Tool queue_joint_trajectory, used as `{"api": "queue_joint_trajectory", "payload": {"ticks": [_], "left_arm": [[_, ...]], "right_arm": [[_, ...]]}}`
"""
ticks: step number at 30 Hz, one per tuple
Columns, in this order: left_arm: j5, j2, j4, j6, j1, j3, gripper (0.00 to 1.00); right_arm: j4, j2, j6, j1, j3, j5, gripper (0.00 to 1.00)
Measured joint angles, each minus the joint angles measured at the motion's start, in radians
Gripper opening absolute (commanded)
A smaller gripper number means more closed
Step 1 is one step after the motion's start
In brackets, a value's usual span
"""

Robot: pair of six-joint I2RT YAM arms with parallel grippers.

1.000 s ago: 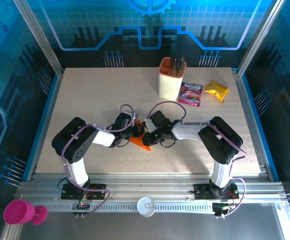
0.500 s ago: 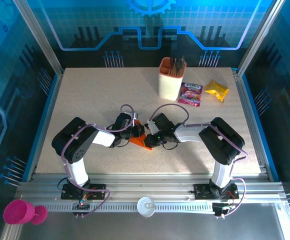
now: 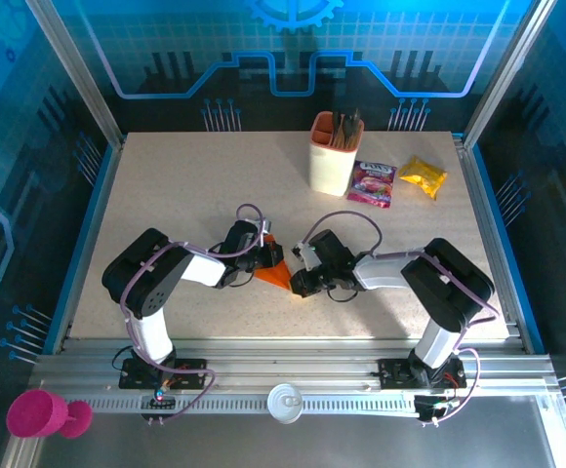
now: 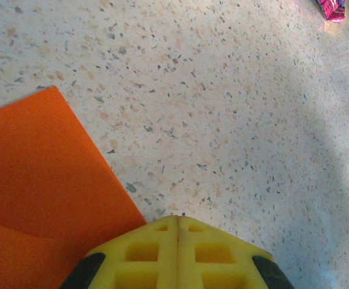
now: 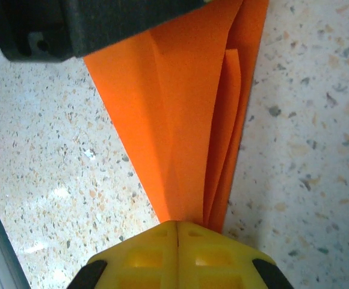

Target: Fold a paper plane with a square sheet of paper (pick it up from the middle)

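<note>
Top external view has the bright orange folded paper (image 3: pixel 275 276) lying on the speckled beige tabletop (image 3: pixel 166 195), in the near middle between the two arms. The left gripper (image 3: pixel 266 261) reaches in from the left and the right gripper (image 3: pixel 295 281) from the right, and both meet at the paper.

Left wrist view shows the left gripper's (image 4: pixel 177 241) yellow fingers pressed together with no gap. The flat orange paper (image 4: pixel 36 192) runs under their left side. Whether they pinch it cannot be told.

Right wrist view shows the right gripper (image 5: pixel 177 241) with its yellow fingers together, sliding over the narrow end of the paper (image 5: pixel 186 120). From there the paper widens away in several layered creases. A black housing (image 5: pixel 102 21) covers its far, wide end.

Well apart, at the far side of the table, a peach-orange plastic holder cup (image 3: pixel 332 161) stands upright. Just to its right lie a pink foil snack packet (image 3: pixel 373 183) and a crinkly yellow snack packet (image 3: pixel 423 176).
</note>
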Motion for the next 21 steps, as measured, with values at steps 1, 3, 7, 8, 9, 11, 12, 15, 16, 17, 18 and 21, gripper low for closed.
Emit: {"api": "queue_joint_trajectory", "payload": {"ticks": [1,3,7,8,9,11,12,15,16,17,18,21], "left_arm": [[0.000,0.000,0.000,0.000,0.000,0.000,0.00],[0.000,0.000,0.000,0.000,0.000,0.000,0.00],[0.000,0.000,0.000,0.000,0.000,0.000,0.00],[0.000,0.000,0.000,0.000,0.000,0.000,0.00],[0.000,0.000,0.001,0.000,0.000,0.000,0.00],[-0.002,0.002,0.005,0.000,0.000,0.000,0.00],[-0.002,0.002,0.007,-0.001,0.000,0.000,0.00],[-0.005,0.002,0.009,-0.002,-0.001,-0.002,0.00],[-0.005,0.002,0.009,-0.003,-0.001,-0.002,0.00],[-0.005,0.002,0.011,-0.003,-0.001,-0.002,0.00],[-0.005,0.002,0.011,-0.003,-0.001,-0.003,0.00],[-0.005,0.002,0.012,-0.003,-0.001,-0.003,0.00]], "right_arm": [[0.011,-0.007,0.004,0.000,-0.013,0.000,0.00],[0.035,-0.021,0.013,0.000,-0.039,0.001,0.00],[0.095,-0.056,0.045,-0.005,-0.107,-0.001,0.00],[0.107,-0.065,0.053,-0.005,-0.121,-0.001,0.00],[0.119,-0.075,0.062,-0.006,-0.138,-0.001,0.00],[0.126,-0.098,0.079,-0.011,-0.164,-0.003,0.00],[0.122,-0.117,0.090,-0.016,-0.182,-0.005,0.00],[0.046,-0.182,0.110,-0.025,-0.207,-0.006,0.00],[0.002,-0.203,0.113,-0.027,-0.207,-0.003,0.00],[-0.033,-0.219,0.115,-0.027,-0.205,-0.001,0.00],[-0.072,-0.234,0.117,-0.027,-0.198,0.000,0.00],[-0.169,-0.248,0.116,-0.027,-0.138,0.001,0.00]]}}
